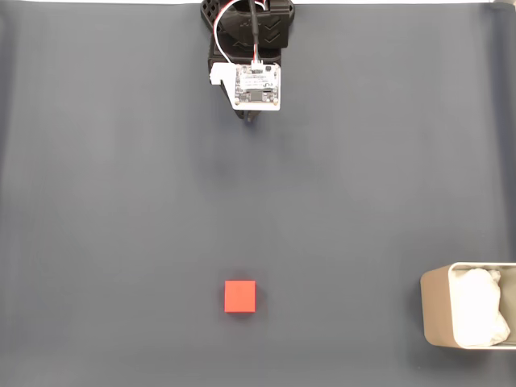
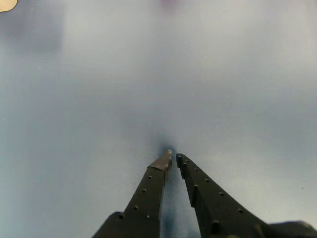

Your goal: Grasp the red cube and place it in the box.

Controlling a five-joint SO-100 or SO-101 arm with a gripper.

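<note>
No readable text from my seat. Small white circuit board (image 1: pixel 257 86) on arm in fixed view carries dark chips and faint markings, too small for me to read. Black arm housing (image 1: pixel 256 31) above it shows moulded chevron shapes, no letters I can make out. Nothing printed on red cube (image 1: pixel 239 296), box (image 1: pixel 436 314) or dark counter (image 1: pixel 121 201) in fixed view. Wrist view blurred; end effector (image 2: pixel 172 157) fingers show only small holes, no markings.
</note>
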